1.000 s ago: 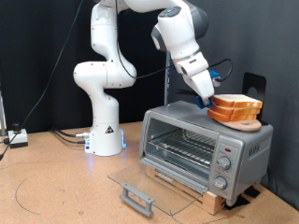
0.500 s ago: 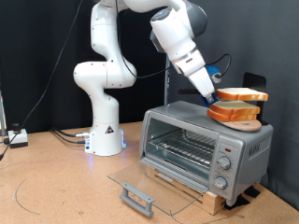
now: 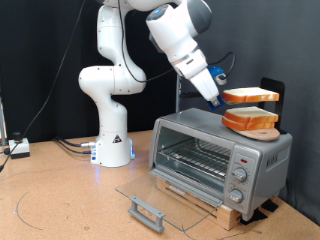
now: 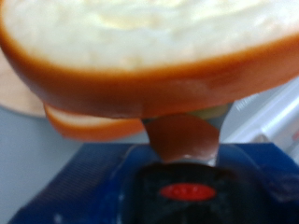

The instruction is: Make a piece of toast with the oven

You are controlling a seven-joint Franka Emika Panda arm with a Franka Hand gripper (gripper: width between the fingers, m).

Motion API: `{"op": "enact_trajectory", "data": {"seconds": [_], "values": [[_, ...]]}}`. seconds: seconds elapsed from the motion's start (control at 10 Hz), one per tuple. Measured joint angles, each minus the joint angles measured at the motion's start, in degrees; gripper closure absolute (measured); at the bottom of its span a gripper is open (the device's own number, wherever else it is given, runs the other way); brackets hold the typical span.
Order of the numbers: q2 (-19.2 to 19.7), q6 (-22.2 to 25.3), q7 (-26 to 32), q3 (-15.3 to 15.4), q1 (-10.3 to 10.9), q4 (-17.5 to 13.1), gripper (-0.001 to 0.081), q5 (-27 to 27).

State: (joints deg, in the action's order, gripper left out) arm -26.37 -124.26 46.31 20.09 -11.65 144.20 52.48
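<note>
The claw (image 3: 216, 99) is sitting in the upper middle of the exterior view, just above the oven's (image 3: 218, 159) top, and it is gripping a spatula that is carrying the toast (image 3: 250, 96) on its blade. The slice is hanging clear in the air at the upper right of the frame, roughly level and sticking out away from the arm, just above the other slices (image 3: 250, 119) stacked on the round board (image 3: 262, 132) on the oven's roof. A narrow gap is showing between the lifted slice and the stack. In the wrist view the toast (image 4: 149, 51) is filling most of the frame, crust towards the camera, with the spatula's blade under it; a second slice (image 4: 93, 124) is peeking out beneath it.

The oven's glass door (image 3: 165, 198) is lying dropped open at the lower middle of the exterior view, its handle (image 3: 146, 211) towards the camera, and the wire rack (image 3: 195, 158) inside is showing bare. The table (image 3: 60, 195) is carrying the oven and the arm's base.

As I judge it, the main risk is coming from the loose carry: the slice is only resting on the spatula, so the slice's free weight could be levering it downward or letting it slip off during a fast swing. A tilted slice could also be catching on the oven's front lip or the stack below, dragging the remaining slices off the board.
</note>
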Motion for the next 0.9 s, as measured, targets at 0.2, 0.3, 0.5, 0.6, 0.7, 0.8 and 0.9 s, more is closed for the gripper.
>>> {"op": "enact_trajectory", "data": {"seconds": [0.2,0.3,0.5,0.6,0.7,0.8,0.9], "values": [[-1.12,1.46,1.57,-2.51,-1.66,0.38,0.0412,-3.28],[-1.48,1.71,1.68,-2.67,-2.19,0.50,0.0412,-4.73],[-1.29,2.05,1.80,-3.17,-2.18,0.60,0.0412,-4.27],[-1.26,3.56,3.06,-4.58,-2.45,0.64,0.0412,-4.63],[-1.25,5.52,5.50,-6.55,-3.10,0.66,0.0412,-5.38],[-1.24,7.56,7.98,-8.57,-3.92,0.66,0.0412,-6.50],[-1.23,9.44,10.26,-10.49,-4.69,0.62,0.0412,-7.83]]}}
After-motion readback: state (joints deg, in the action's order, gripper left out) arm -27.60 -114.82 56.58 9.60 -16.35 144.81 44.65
